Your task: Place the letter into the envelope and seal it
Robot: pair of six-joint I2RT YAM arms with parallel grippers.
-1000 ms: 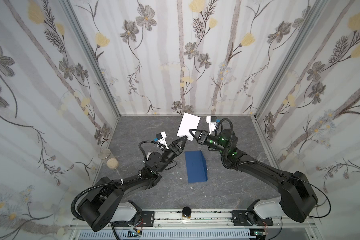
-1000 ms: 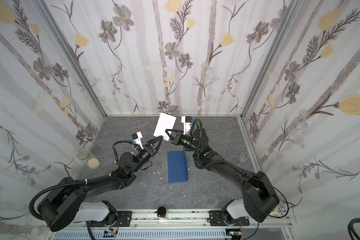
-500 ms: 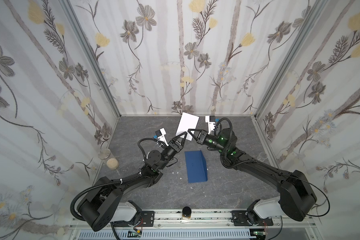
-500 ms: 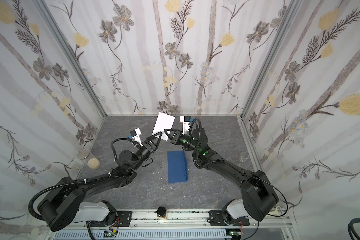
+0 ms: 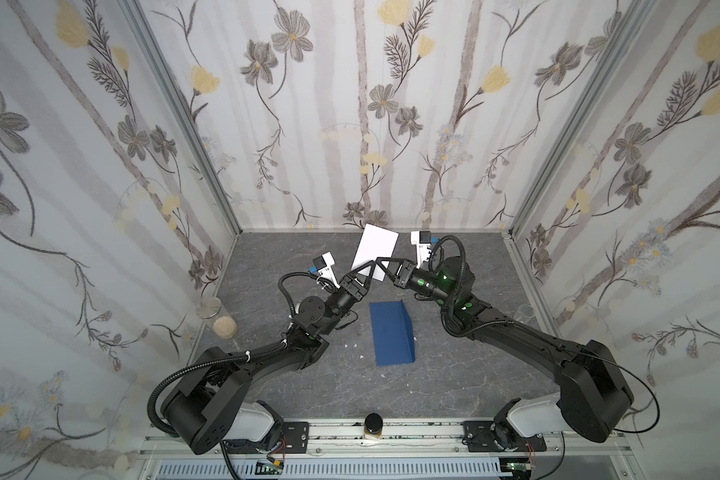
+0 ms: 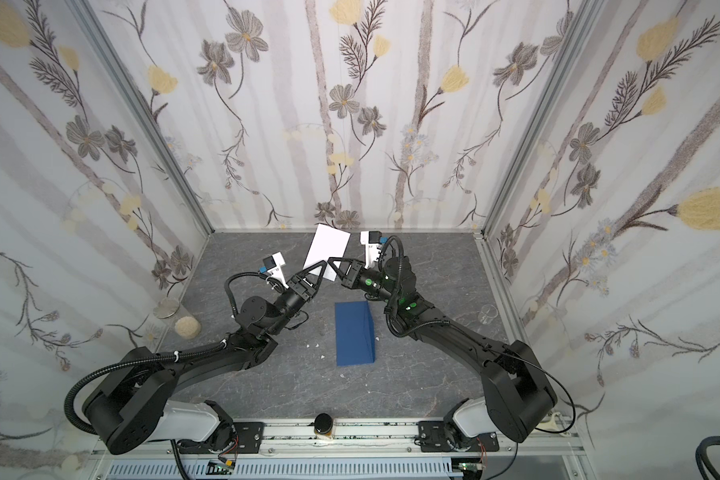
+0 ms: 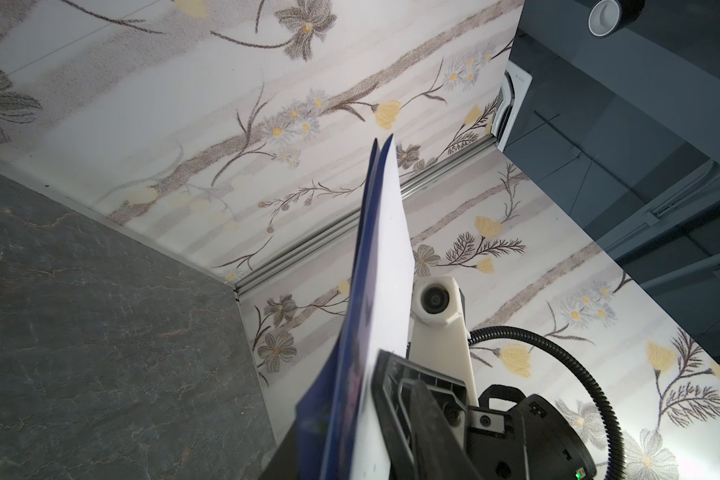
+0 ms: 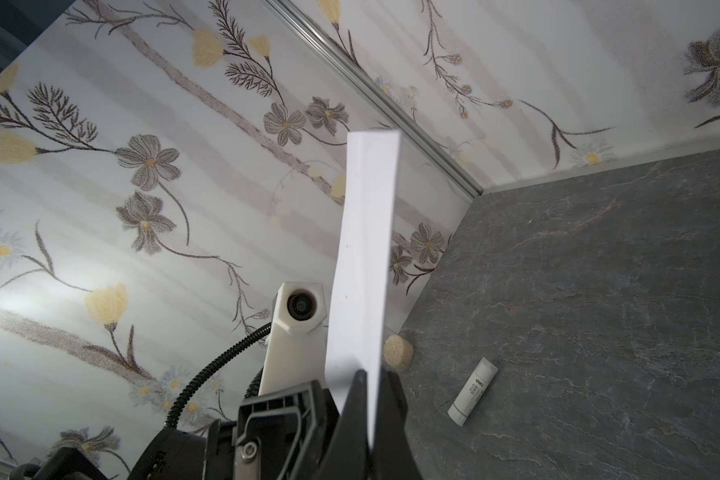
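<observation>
Right end effector (image 5: pixel 380 262) clamps white rectangular paper letter (image 5: pixel 376 246) at frame centre; left end effector (image 5: pixel 367 268) at its lower edge, closure unclear.

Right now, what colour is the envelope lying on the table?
Dark blue; the envelope shows best in a top view.

A robot lab booth: floral-papered panels (image 5: pixel 350 104) (aluminium-framed) on a slate-look floor (image 5: pixel 433 374).

In both top views the near edge of the letter (image 5: pixel 377 247) is being covered by the left gripper (image 5: pixel 371 265) and the right gripper (image 5: pixel 380 261), and the left jaws' hold on it is being hidden. In the left wrist view its blue side is being blurred and cut off.
</observation>
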